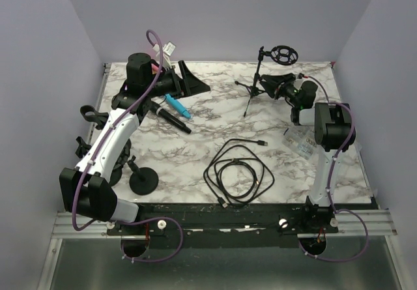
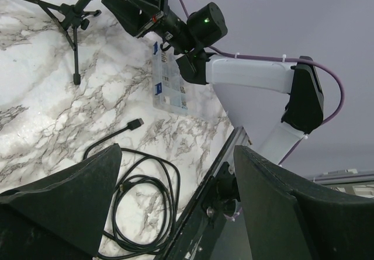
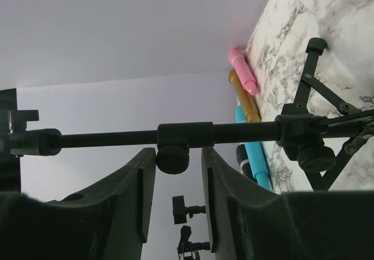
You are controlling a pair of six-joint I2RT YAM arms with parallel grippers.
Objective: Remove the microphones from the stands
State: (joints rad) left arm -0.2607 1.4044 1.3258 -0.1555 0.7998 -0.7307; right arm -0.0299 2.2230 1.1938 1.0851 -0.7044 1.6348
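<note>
Seen from above, a marble-patterned table [image 1: 195, 140] held two robot arms reaching toward its far edge. The right gripper [image 3: 178, 155] was at a small tripod stand [image 1: 260, 62] at the back right. In the right wrist view, its two fingers stood a little apart on either side of a round knob [image 3: 173, 159] on the stand's pole. One finger was close against the knob and a slim gap showed at the other, so it was not clamped. A ring-shaped holder [image 1: 285, 54] topped the stand. A black microphone [image 1: 172, 119] lay flat on the table at the back left, well apart from the stand and just beside a blue microphone [image 1: 177, 106]. The left gripper [image 2: 178, 152] hung near them, its fingers spread wide with nothing between them. A coiled black cable [image 1: 238, 173] lay mid-table, and a clear plastic box [image 1: 301, 143] sat beside the right arm. A round-based stand [image 1: 143, 180] stood at the front left.
</note>
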